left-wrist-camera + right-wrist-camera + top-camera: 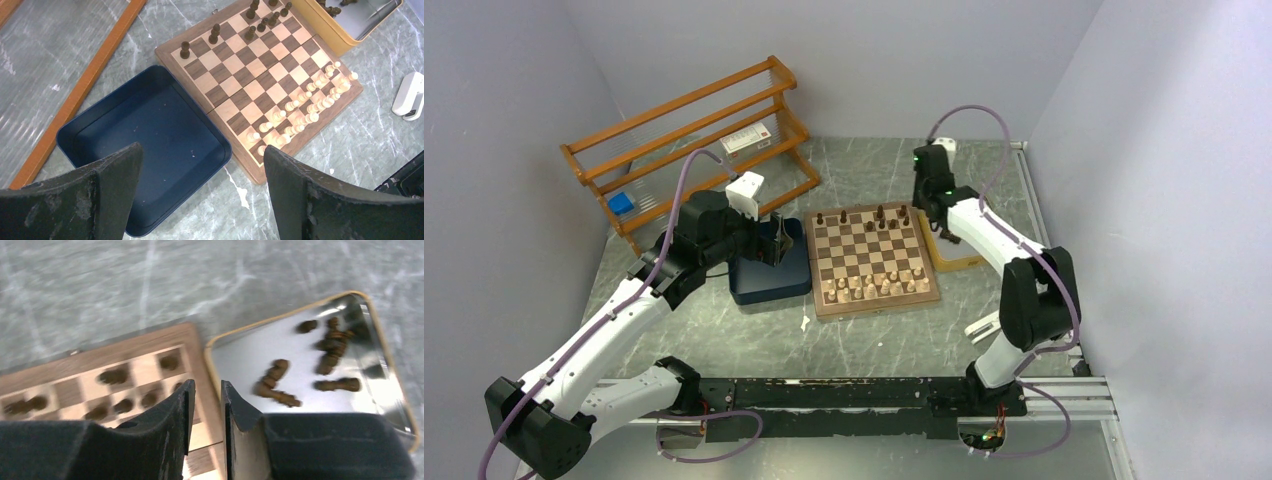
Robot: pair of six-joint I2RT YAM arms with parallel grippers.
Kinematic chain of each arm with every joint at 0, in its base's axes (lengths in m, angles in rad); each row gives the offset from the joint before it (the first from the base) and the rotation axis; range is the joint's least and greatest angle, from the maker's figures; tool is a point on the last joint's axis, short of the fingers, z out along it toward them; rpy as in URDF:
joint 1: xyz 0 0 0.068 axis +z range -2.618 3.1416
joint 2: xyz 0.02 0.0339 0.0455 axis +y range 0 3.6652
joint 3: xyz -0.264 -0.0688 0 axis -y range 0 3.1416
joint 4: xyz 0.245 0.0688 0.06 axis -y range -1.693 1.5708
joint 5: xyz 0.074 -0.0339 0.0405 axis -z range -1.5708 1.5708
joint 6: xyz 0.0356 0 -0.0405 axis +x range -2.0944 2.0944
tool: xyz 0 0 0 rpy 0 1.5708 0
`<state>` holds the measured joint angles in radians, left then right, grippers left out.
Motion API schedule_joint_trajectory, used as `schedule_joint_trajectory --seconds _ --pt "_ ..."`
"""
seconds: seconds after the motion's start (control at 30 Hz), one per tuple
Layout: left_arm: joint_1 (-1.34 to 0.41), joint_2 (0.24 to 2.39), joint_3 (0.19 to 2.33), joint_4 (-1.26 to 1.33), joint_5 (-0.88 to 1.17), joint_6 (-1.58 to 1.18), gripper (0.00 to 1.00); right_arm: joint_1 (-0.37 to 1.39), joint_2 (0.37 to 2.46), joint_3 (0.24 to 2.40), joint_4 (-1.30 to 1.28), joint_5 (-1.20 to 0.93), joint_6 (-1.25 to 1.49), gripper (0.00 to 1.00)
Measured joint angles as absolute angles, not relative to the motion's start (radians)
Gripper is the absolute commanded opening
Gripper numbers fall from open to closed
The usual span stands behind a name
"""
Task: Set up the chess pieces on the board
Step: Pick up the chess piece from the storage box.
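The board (876, 308) lies mid-table. Several dark chess pieces (879, 214) stand on its far rows, and pale pieces (874, 287) fill the near rows. More dark pieces (275, 381) lie loose in a yellow-rimmed tray (210, 360) by the board's far right corner. My right gripper (207, 390) hovers over the board's edge beside that tray. Its jaws stand a narrow gap apart with nothing between them. My left gripper (202, 165) hangs wide open and empty over the near corner of a dark blue tray (150, 130), left of the board (240, 95).
A wooden rack (694, 130) stands at the back left, close behind the blue tray (769, 280). A white stapler-like object (410, 95) lies on the table to the right of the board. Grey walls close in both sides.
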<state>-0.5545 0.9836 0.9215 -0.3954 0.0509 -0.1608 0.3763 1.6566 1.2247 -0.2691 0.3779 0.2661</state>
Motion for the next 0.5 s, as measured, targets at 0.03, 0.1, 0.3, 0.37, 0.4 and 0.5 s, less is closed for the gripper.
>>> schedule_joint_trajectory --seconds 0.03,0.1,0.3,0.37,0.4,0.5 --pt "-0.554 0.984 0.921 -0.395 0.051 -0.16 0.94 0.348 1.65 1.211 -0.266 0.383 0.265 0.3" --pt "-0.554 0.984 0.921 -0.395 0.052 -0.161 0.94 0.301 1.648 1.195 -0.252 0.394 0.259 0.31" --pt "-0.554 0.984 0.921 -0.395 0.053 -0.161 0.94 0.184 1.681 1.158 -0.184 0.4 0.249 0.32" --pt "-0.554 0.984 0.921 -0.395 0.053 -0.161 0.94 0.148 1.71 1.155 -0.162 0.397 0.245 0.32" --pt "-0.554 0.984 0.921 -0.395 0.053 -0.16 0.94 0.134 1.726 1.155 -0.153 0.399 0.241 0.32" --pt "-0.554 0.984 0.921 -0.395 0.053 -0.16 0.94 0.107 1.765 1.155 -0.136 0.415 0.223 0.27"
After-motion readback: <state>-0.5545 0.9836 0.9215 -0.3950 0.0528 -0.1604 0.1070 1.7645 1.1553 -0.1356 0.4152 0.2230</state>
